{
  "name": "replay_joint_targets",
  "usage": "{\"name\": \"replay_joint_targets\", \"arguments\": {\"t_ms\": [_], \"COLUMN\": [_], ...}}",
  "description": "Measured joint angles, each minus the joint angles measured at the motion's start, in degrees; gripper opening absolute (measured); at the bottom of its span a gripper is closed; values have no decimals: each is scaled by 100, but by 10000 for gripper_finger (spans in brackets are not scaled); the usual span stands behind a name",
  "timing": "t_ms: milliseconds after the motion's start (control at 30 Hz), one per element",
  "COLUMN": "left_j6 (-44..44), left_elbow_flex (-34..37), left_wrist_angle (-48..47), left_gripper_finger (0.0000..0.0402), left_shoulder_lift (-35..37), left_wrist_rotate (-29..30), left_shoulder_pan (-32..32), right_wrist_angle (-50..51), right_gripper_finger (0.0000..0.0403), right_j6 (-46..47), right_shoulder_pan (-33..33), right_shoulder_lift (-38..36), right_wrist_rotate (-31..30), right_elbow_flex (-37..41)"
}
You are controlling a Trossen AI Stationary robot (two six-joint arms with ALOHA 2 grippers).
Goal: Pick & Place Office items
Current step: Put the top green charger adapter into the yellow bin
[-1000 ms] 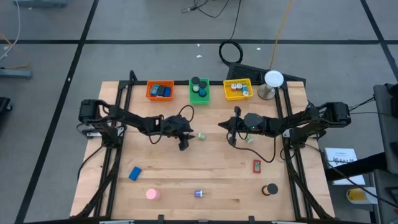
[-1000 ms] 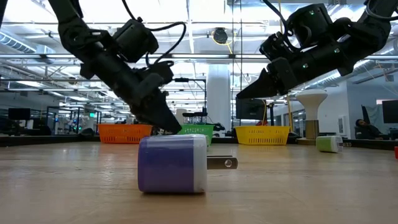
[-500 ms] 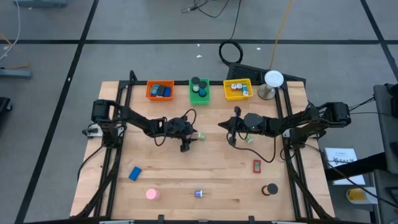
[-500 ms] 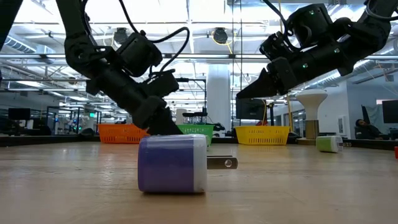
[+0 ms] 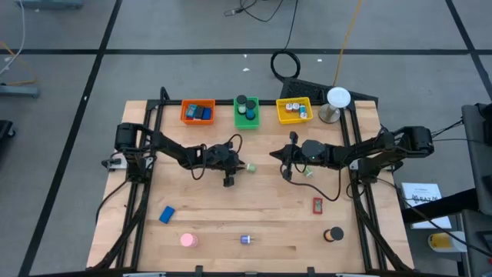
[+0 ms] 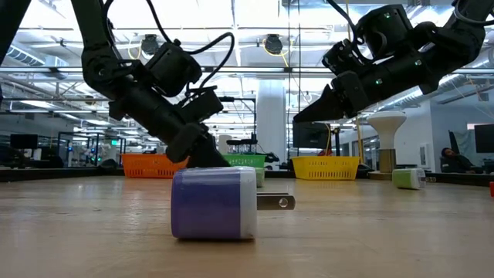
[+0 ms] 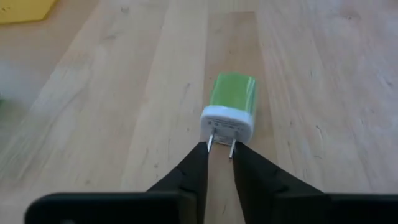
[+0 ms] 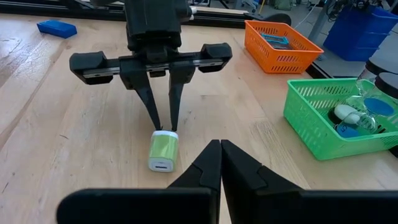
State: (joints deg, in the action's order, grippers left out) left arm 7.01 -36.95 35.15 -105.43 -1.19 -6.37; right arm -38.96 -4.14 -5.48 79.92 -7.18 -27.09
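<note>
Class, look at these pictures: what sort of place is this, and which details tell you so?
Probably a robotics lab or open workshop: a wooden table set on a taped grey floor, and ceiling trusses over distant workstations.

A large open lab hall: ceiling trusses [image 6: 255, 73], strip lighting, desks with monitors [image 6: 23, 142] behind.

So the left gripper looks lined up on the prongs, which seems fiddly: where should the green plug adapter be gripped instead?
Probably across the green plug adapter's two flat long sides, coming straight down from above. It lies flat on the table, so those sides are parallel and exposed. The left gripper's fingertips sit at the thin prongs, a much smaller hold.
</note>
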Motion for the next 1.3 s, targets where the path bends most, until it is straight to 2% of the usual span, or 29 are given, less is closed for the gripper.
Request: {"name": "replay_joint_targets", "arguments": {"t_ms": [333,467,600,767,900,1000,1133,1300], "left_j6": [-62,-155,-328,-661,-834,-976,-1014,-974], "left_elbow_flex": [0,-15,-479,-1784,-2999,-3847,-4713,-5390], "left_wrist_angle": [41,-361,-2177,-5254,-7157,-8182,-9168,-9848], "left_gripper_finger": [53,52,52,52,51,51,51,51], "left_shoulder_lift": [30,436,1184,1475,1095,622,-103,-895], "left_wrist_rotate": [-33,-37,-181,-422,-485,-503,-446,-283], "left_shoulder_pan": [0,0,-111,-281,-317,-382,-512,-630], "right_wrist_angle": [0,0,0,-9,-22,-24,-24,-22], "right_gripper_finger": [4,4,4,4,4,4,4,4], "right_j6": [0,0,0,0,0,0,0,0], "right_shoulder_pan": [-2,-2,0,0,0,0,0,0], "right_shoulder_lift": [0,0,0,0,2,2,2,2], "right_wrist_rotate": [0,0,0,0,0,0,0,0], "right_elbow_flex": [0,0,0,0,0,0,0,0]}}
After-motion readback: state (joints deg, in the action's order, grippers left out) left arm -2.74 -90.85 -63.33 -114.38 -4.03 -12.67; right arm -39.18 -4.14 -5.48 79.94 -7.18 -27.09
